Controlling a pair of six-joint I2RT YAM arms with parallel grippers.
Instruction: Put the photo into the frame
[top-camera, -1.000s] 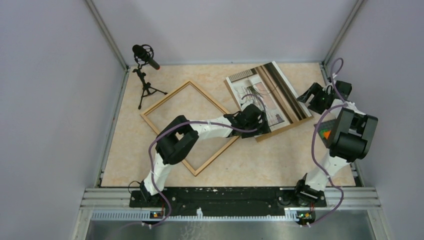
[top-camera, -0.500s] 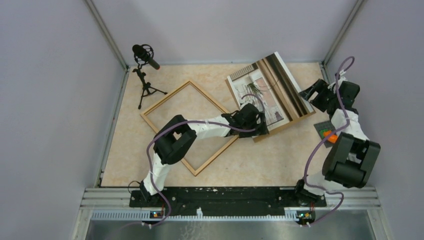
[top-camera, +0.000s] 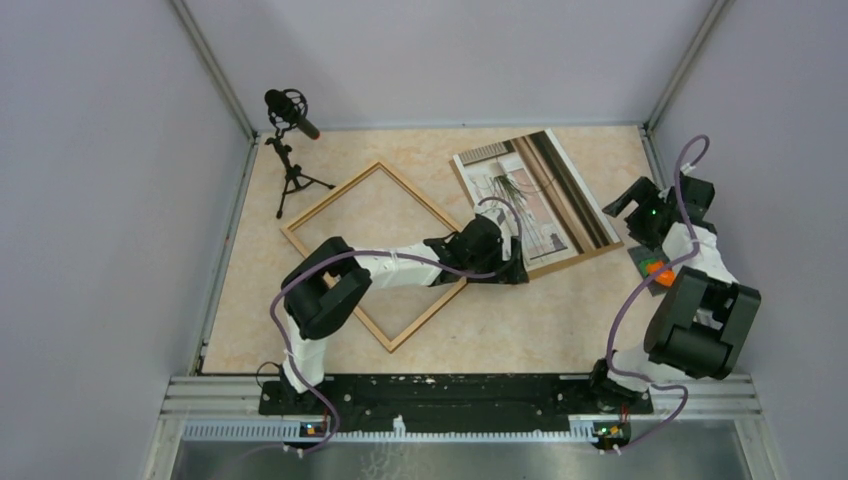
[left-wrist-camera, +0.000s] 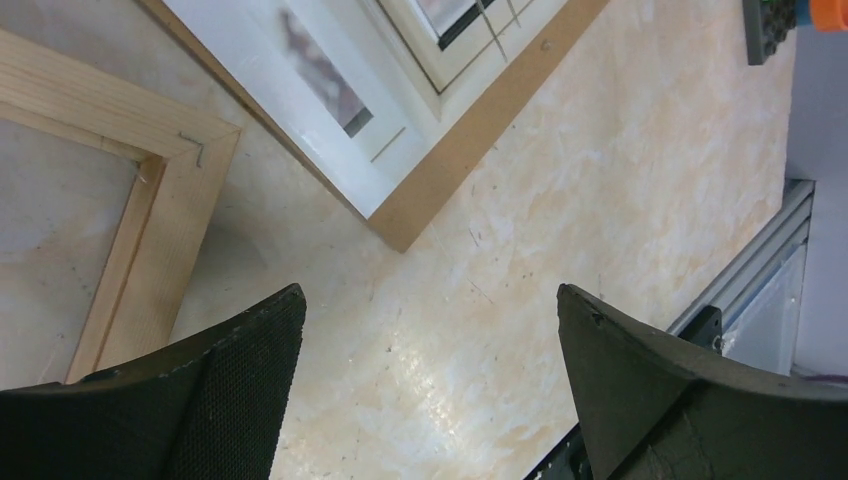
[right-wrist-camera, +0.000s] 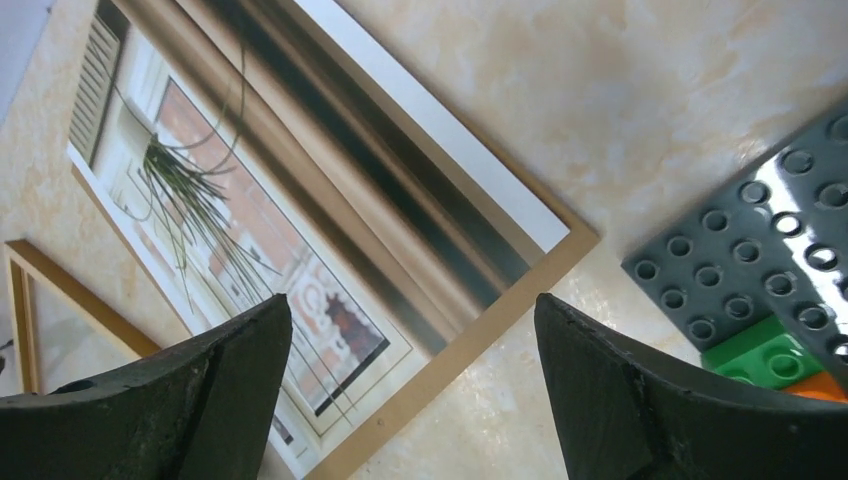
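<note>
Now photo (top-camera: 530, 190) on backing board (left-wrist-camera: 466, 140), beside frame (left-wrist-camera: 150, 125) — left claw (left-wrist-camera: 428, 300), right claw (right-wrist-camera: 410, 305) spread, gripping nothing.

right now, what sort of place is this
Probably a lab robot test cell: plain grey walls box in a small table, the left arm and right arm are bolted to a metal rail at its near edge, and a microphone on a tripod stands in the far left corner.
</note>
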